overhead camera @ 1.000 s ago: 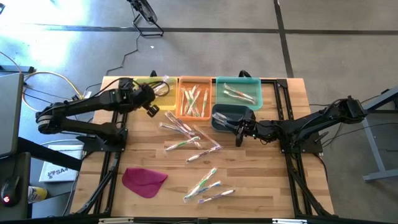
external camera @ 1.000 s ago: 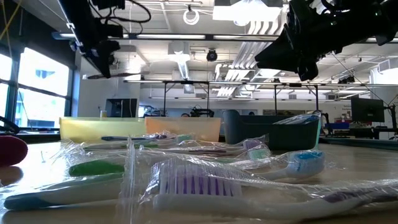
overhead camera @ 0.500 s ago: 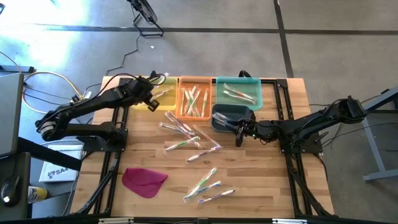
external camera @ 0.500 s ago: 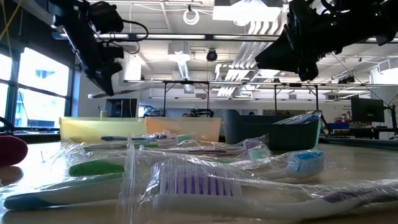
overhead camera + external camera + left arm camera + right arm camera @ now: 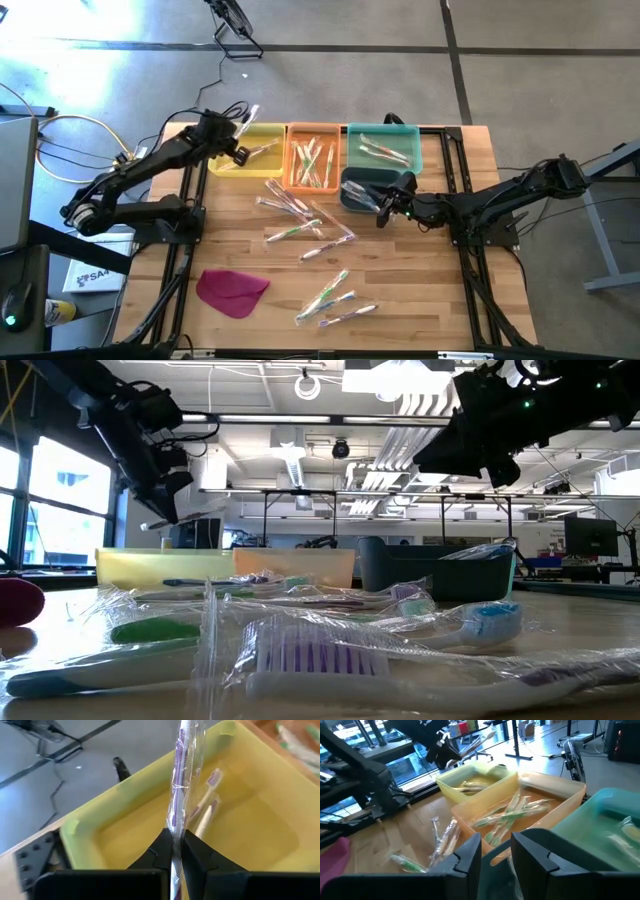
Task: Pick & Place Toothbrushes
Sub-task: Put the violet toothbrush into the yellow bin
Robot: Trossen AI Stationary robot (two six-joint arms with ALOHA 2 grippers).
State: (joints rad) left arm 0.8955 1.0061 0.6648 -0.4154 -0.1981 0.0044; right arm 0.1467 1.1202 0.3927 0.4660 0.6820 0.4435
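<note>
The tabletop (image 5: pixel 420 290) is made of light wooden planks with a visible grain. Along its upper edge in the high view stands a row of smooth plastic rectangular bins. The translucent yellow bin (image 5: pixel 262 135), at the left of the row, holds a couple of wrapped toothbrushes, one with a purple head. The orange bin (image 5: pixel 291 170) next to it holds several wrapped brushes with green and pink handles. The teal bin (image 5: pixel 352 152), at the right, holds a few more. A dark grey bin (image 5: pixel 352 192) sits just below the teal one. In the middle and lower centre of the frame, many slim toothbrushes in clear glossy wrappers (image 5: pixel 300 215) lie loose on the wood. A flat magenta cloth-like piece (image 5: pixel 231 290) lies at the lower left. The left gripper (image 5: pixel 240 137) is over the yellow bin. Its dark fingers (image 5: pixel 197 860) are pressed narrow on a slim purple toothbrush in a crinkled clear wrapper (image 5: pixel 181 785), which stands up over that bin. The right gripper (image 5: pixel 385 205) is at the dark grey bin, with its fingers (image 5: pixel 535 852) a narrow gap apart. They hold nothing.
</note>
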